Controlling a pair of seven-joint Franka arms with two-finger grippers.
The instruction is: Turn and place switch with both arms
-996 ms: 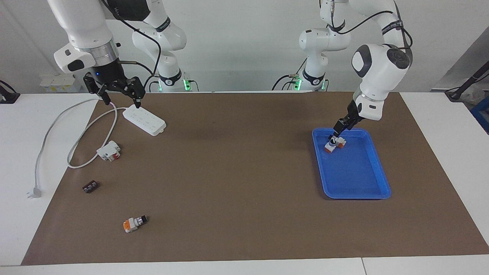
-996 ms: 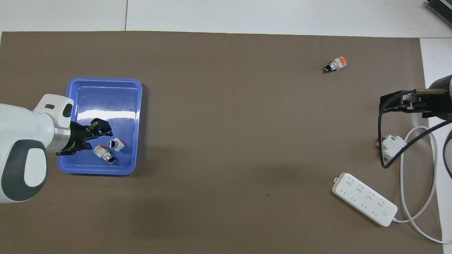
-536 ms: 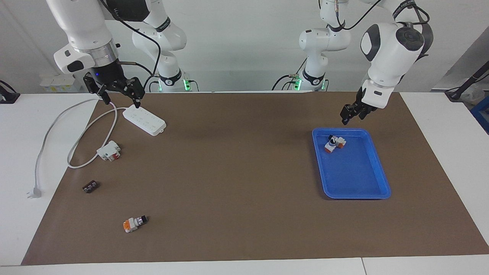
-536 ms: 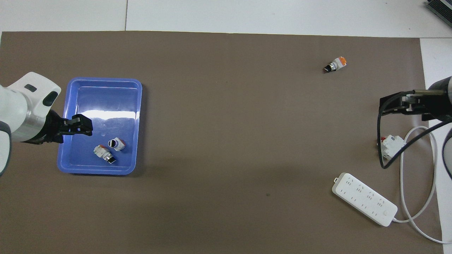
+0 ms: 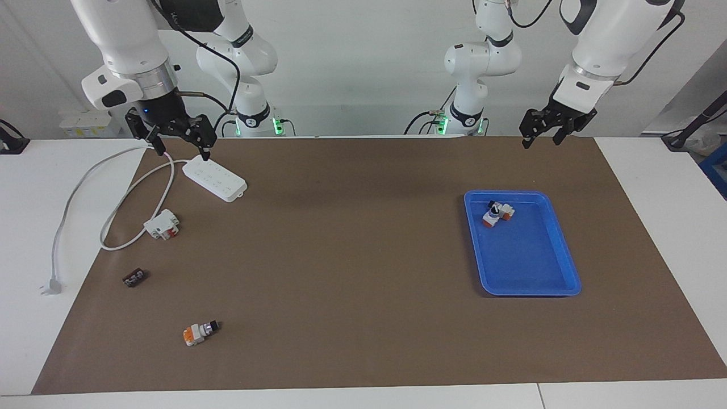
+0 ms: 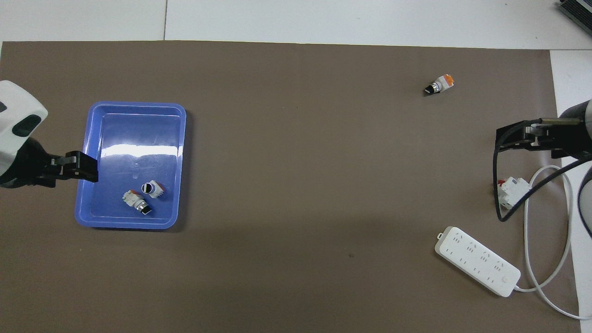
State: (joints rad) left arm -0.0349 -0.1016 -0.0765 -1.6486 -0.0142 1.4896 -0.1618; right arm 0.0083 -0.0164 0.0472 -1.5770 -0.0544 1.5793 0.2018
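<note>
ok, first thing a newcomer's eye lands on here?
The blue tray toward the left arm's end, with two small switches lying together in it, at its end nearer the robots. Next, the white power strip under the open right gripper. The left gripper hangs open, empty.

Can't really make out the two switches [image 5: 497,214] in the blue tray [image 5: 559,250] from the facing view — too small, overlapping. Left arm [image 6: 14,138] chopped off by the overhead frame edge. Right arm [image 6: 576,138] same deal. Power strip cable [image 6: 562,307] runs out of frame too.
</note>
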